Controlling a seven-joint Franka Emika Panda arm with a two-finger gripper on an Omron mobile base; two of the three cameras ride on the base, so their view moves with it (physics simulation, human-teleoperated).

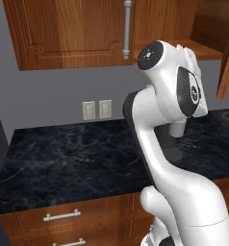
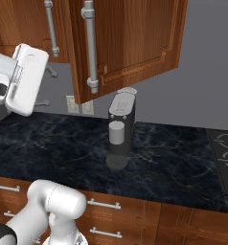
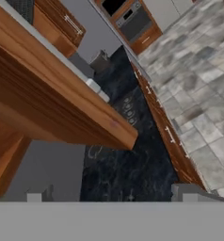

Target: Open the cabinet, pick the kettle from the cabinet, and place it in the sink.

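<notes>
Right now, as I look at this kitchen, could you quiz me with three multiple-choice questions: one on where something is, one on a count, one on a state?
1. Where does the coffee machine stand?
A. On the floor
B. On the black counter
C. Inside the cabinet

2. How many outlet plates are on the wall above the counter?
A. Two
B. Four
C. None

3. How is the cabinet door nearest the coffee machine?
A. Shut
C. Taken off
B. Swung open

Answers:
1 B: the coffee machine rests on the counter.
2 A: two outlet plates sit side by side.
3 B: the cabinet door stands out from the wall over the machine.
</notes>
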